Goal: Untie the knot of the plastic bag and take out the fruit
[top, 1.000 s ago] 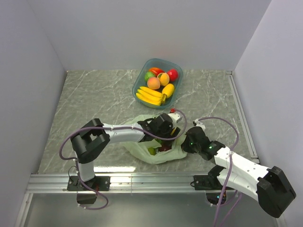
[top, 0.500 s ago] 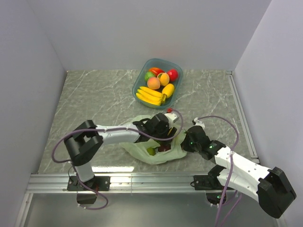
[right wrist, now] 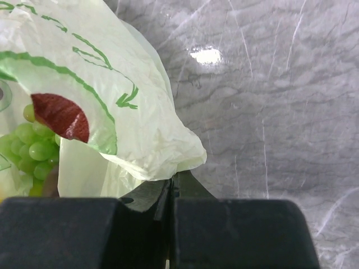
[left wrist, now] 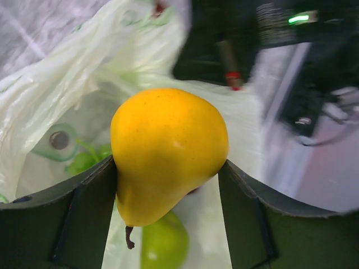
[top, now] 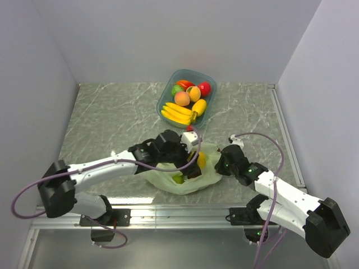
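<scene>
Nothing readable here tbh. The thin, crinkly, translucent pale green plastic bag (right wrist: 146, 140) has dark green printed strokes (right wrist: 84, 47) on it, but in the right wrist view they're just curved lines and squiggles, no letters or numbers I can make out.

- plastic bag (right wrist: 140, 140): thin, crinkly, translucent film being shown
- yellow pear (left wrist: 168, 140): smooth, softly glossy skin being displayed
- worktop (right wrist: 269, 112): polished marble-look surface, light being reflected
- left claw (left wrist: 168, 165) fingers (left wrist: 78, 224): matt dark plastic being seen
</scene>
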`<state>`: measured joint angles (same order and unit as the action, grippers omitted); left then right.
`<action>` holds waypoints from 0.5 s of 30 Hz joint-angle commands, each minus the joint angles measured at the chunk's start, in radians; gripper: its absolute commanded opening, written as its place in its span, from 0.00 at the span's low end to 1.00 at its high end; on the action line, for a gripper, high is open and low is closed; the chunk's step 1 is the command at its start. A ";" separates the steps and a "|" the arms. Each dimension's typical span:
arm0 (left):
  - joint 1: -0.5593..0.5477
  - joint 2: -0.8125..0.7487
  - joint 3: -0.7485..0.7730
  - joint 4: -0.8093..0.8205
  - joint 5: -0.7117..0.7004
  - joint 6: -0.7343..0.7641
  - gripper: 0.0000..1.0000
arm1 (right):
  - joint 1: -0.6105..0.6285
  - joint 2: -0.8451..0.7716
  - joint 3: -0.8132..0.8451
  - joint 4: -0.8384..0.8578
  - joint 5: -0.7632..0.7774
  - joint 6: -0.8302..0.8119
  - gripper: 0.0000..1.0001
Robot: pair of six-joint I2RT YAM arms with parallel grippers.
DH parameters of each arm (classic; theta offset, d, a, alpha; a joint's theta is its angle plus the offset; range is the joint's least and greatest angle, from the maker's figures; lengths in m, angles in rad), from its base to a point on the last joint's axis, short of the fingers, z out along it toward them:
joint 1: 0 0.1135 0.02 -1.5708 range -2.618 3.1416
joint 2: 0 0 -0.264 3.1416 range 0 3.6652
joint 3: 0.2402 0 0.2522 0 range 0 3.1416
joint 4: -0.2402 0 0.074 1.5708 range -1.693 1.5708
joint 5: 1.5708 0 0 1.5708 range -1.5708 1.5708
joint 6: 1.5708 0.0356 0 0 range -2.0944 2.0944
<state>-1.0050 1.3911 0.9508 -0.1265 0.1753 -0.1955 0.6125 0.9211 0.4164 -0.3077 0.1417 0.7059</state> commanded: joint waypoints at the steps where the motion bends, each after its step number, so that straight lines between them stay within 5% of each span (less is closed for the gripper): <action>1: 0.063 -0.111 0.017 0.028 0.179 -0.017 0.05 | -0.007 0.015 0.044 -0.002 0.030 -0.022 0.00; 7: 0.198 -0.193 0.120 0.111 0.074 -0.097 0.03 | -0.003 -0.002 0.028 -0.010 0.022 -0.035 0.00; 15: 0.327 0.107 0.391 0.068 -0.157 -0.046 0.04 | -0.002 -0.036 0.062 -0.056 -0.010 -0.085 0.00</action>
<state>-0.7143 1.3834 1.2530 -0.0673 0.1284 -0.2577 0.6125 0.9089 0.4274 -0.3424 0.1375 0.6537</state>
